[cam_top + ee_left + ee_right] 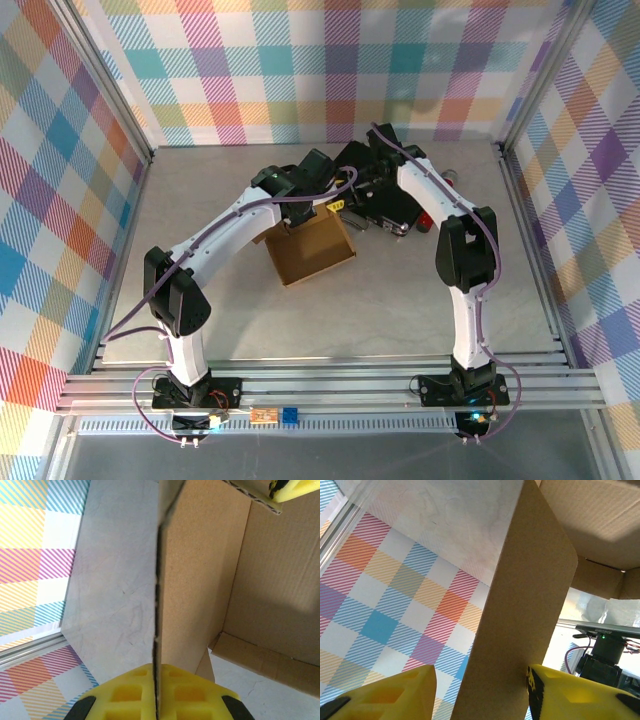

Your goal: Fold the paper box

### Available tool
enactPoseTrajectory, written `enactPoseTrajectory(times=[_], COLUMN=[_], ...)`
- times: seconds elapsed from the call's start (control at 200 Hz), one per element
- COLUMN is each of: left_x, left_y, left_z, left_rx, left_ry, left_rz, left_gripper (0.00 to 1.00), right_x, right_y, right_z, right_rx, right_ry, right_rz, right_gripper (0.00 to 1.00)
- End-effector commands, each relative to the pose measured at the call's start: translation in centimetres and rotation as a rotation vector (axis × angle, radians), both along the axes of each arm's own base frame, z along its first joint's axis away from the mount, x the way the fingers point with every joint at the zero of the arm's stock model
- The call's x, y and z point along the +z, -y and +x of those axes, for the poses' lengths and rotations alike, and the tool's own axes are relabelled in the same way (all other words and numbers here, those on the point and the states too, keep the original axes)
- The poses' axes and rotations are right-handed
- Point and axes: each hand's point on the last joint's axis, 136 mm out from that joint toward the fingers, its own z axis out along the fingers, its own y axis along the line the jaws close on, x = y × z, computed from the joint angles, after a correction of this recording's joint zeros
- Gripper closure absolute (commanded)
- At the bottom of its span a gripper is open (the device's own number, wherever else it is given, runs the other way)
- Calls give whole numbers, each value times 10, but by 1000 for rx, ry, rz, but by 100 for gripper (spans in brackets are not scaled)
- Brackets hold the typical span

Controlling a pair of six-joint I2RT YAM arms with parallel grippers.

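The paper box point(312, 250) is a brown cardboard tray lying open in the middle of the table. My left gripper point(300, 212) is at its far wall. In the left wrist view the left gripper point(157, 667) is shut on the thin upright edge of a box wall point(195, 565). My right gripper point(343, 205) is at the box's far right corner. In the right wrist view the right gripper point(481, 675) stands open around an upright cardboard flap point(520, 620). The right finger point(545, 690) touches the flap, while the left finger point(405, 690) stays apart from it.
A black case point(385, 205) lies just behind the box, under the right arm. Chequered walls point(300, 70) and metal frame rails point(330, 385) enclose the grey table point(400, 310). There is bare table in front of the box.
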Motion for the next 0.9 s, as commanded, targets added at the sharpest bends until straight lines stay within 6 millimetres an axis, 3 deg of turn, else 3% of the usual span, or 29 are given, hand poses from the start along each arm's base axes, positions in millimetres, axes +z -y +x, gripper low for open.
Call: enactPoseTrajectory(times=[0.0,0.375,0.895], left_x=[18,22,22], left_y=[26,35,46], left_z=[3,4,-1], left_rx=[-53,-89,-112], left_ry=[65,105,142], left_rz=[-67,-46,-56], left_gripper=[100,100,100], right_x=[0,-4,-8], right_y=[-14,-17,-17], right_z=[-16,-19,-18], right_rx=[45,53,36], right_ry=[-57,-74,-86], right_rz=[28,32,30], right_gripper=[52,58,86])
